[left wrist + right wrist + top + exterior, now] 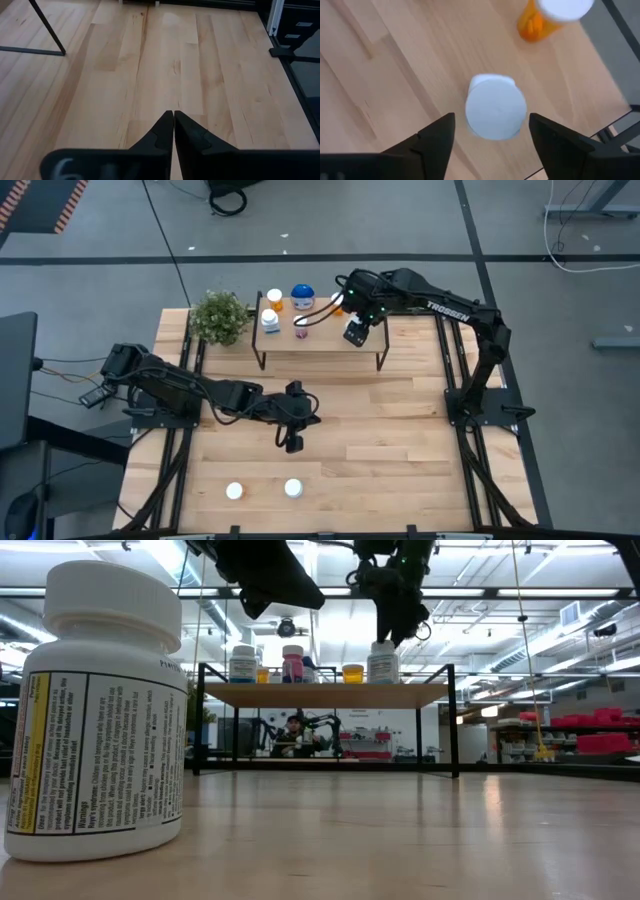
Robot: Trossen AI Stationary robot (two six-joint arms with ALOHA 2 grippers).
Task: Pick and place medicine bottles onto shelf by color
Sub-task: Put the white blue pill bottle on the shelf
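The shelf (330,340) stands at the table's far middle. On it stand an orange bottle (275,299), a blue-lidded bottle (302,295), a white bottle (270,321), a pink bottle (301,328) and another orange bottle (338,302). My right gripper (491,117) is open above the shelf's right part. Its fingers stand on either side of a white-capped bottle (495,106) that stands upright on the board, apart from it; the low view shows this bottle (382,662) too. My left gripper (173,117) is shut and empty above the table's middle (293,442).
Two white-capped bottles (234,491) (293,488) stand near the table's front edge; one looms large in the low view (100,710). A green potted plant (220,316) stands left of the shelf. Bare wood lies between the shelf and the front bottles.
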